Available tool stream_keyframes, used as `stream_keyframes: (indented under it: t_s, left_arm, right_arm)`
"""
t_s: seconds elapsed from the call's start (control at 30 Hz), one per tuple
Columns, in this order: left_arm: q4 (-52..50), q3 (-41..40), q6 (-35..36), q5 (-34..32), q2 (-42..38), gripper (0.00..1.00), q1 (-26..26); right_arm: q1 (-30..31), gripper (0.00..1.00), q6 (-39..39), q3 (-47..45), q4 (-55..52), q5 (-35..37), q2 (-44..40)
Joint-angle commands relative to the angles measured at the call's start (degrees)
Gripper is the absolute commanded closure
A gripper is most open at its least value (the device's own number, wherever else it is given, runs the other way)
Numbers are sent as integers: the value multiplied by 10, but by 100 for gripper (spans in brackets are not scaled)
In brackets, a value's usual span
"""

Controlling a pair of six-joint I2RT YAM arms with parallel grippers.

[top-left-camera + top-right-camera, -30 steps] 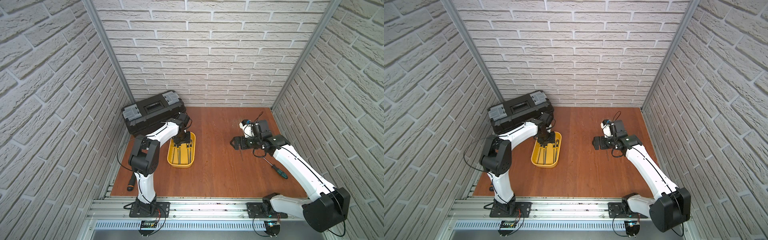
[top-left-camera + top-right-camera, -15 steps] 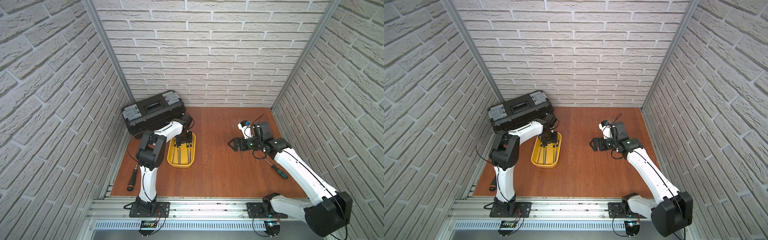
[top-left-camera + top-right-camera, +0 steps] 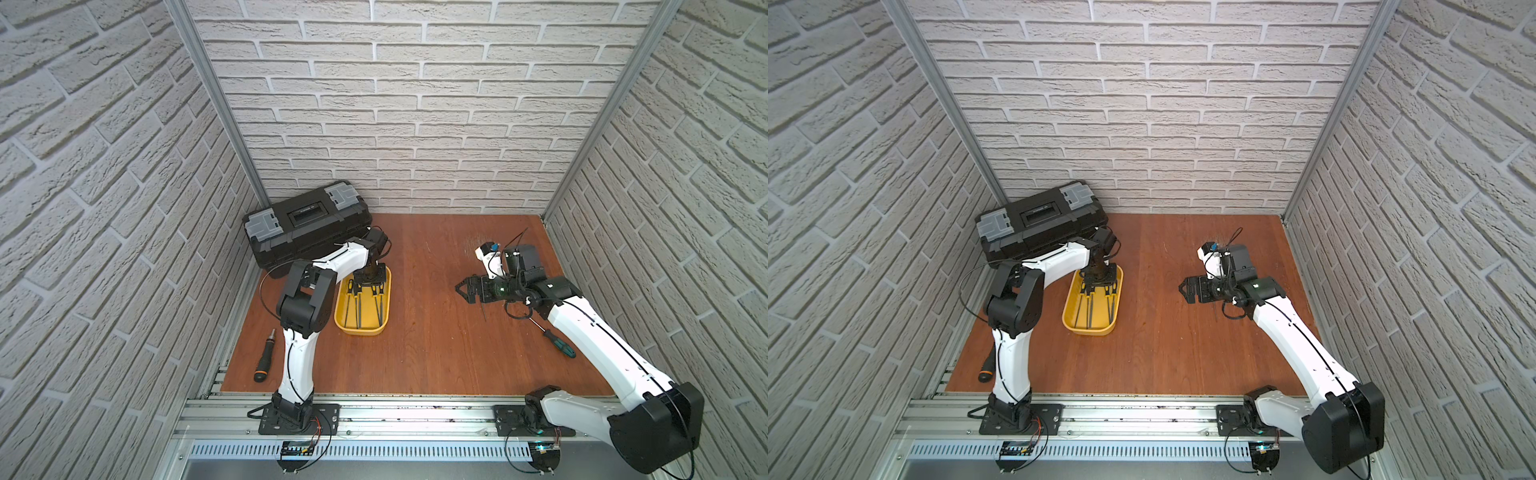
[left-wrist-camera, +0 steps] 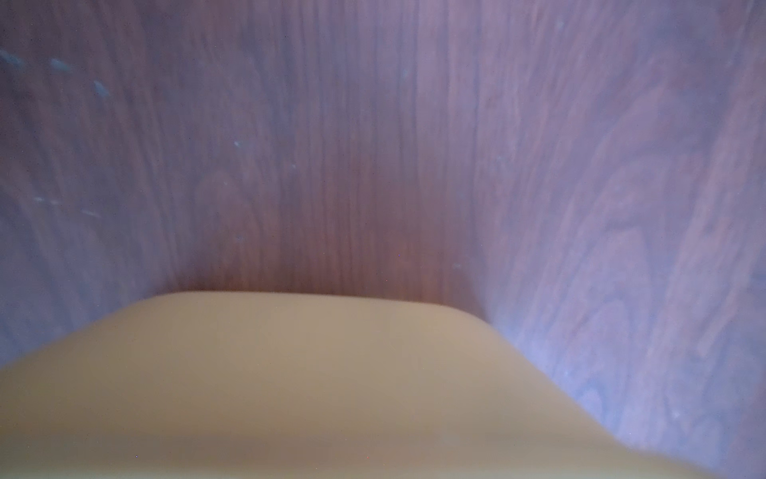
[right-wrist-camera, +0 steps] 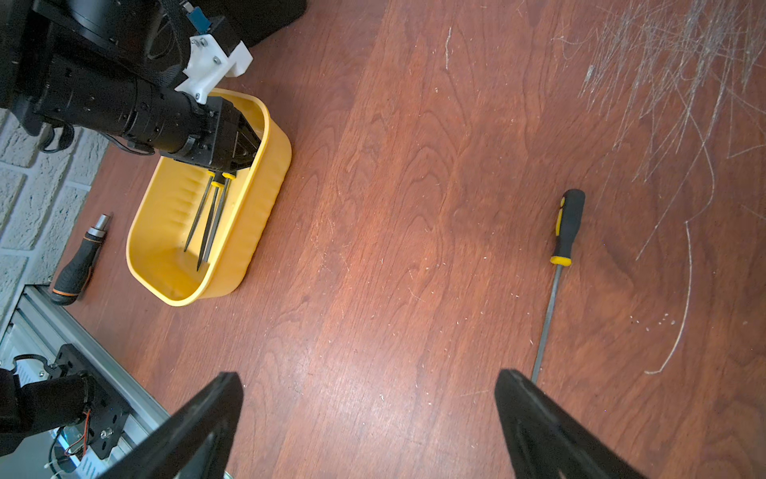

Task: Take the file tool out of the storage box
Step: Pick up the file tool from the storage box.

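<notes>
Left gripper (image 5: 246,151): inside box (image 5: 265,215) at the handle end of the files (image 5: 209,224), narrowed to a small gap since earlier. Right gripper (image 5: 368,375): well apart from box, unchanged, wide.

I'm looking at a reddish wood tabletop (image 3: 436,357). Sitting on it: the yellow storage box (image 3: 360,331) left of centre, a black toolbox (image 3: 307,226) just behind it, a black-and-orange driver handle (image 3: 264,357) near the front left edge, a green-handled screwdriver (image 3: 559,343) on the right, and a black-and-yellow-handled file (image 5: 568,226) lying flat. The far right corner's pretty scratched up.
</notes>
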Motion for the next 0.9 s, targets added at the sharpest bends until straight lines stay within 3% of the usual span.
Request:
stream_keyframes:
  t_s: [0.0, 0.33, 0.53, 0.87]
  left_arm:
    - [7, 0, -1, -6, 9, 79, -4]
    - [58, -56, -5, 60, -76, 83, 0]
    - [67, -69, -23, 108, -146, 82, 8]
    - [90, -67, -64, 164, -238, 82, 13]
  right_arm:
    - [2, 0, -6, -3, 15, -3, -14]
    - [3, 0, 19, -20, 53, -106, -15]
    - [26, 9, 76, -49, 129, -142, -8]
    - [173, 28, 136, -31, 212, -57, 70]
